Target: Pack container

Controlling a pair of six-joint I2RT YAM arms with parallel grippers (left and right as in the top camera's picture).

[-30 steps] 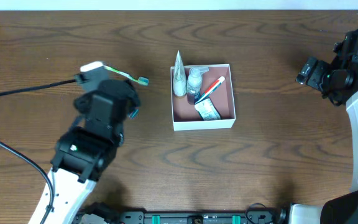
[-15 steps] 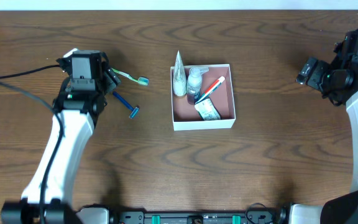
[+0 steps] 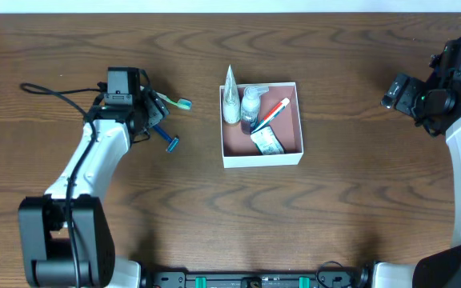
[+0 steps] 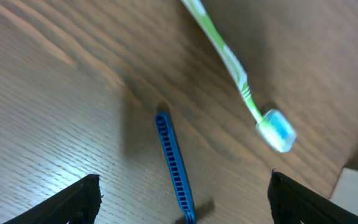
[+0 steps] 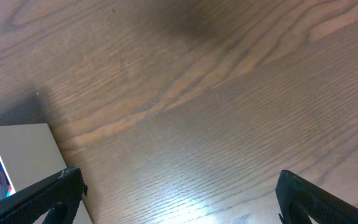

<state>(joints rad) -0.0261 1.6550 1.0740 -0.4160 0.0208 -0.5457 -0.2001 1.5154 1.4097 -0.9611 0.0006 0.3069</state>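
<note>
Toiletries point(image 3: 264, 128) are seen lying in the container point(image 3: 262, 158), which is set at the middle of the worktop point(image 3: 334, 224). The left fingers point(image 4: 79, 199) are held wide apart, empty, above a blue razor point(image 4: 173, 162), with a green toothbrush point(image 4: 229, 59) just beyond. The right fingers point(image 5: 55, 190) are spread open over bare wood, right of the container

No legible text or numbers; print on the sachet point(image 3: 267, 142) in the container point(image 3: 262, 160) too small.
</note>
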